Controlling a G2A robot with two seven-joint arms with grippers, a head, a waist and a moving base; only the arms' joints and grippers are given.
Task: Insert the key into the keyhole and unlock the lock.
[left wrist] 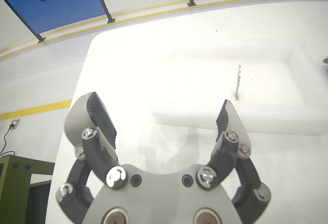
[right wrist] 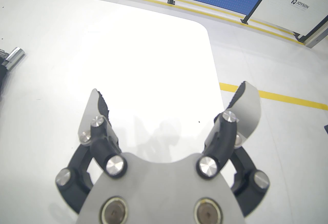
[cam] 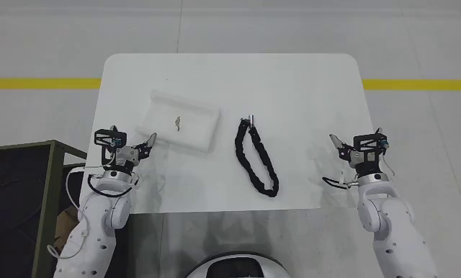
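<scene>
Just ahead of the left gripper (left wrist: 159, 101), a little off toward one fingertip: a small metal key (left wrist: 238, 81), lying flat in a shallow white foam tray (left wrist: 200, 81). Jaws there spread wide over the white table (left wrist: 123, 60), nothing between them. Beyond the tray, between the two arms: a black chain lock (cam: 256, 159), curved loosely on the tabletop, well apart from the key. Off to the inner side of the right gripper (right wrist: 169, 89): the lock's silver end, clear of the fingers. Jaws likewise wide apart and empty, facing the table's far corner.
</scene>
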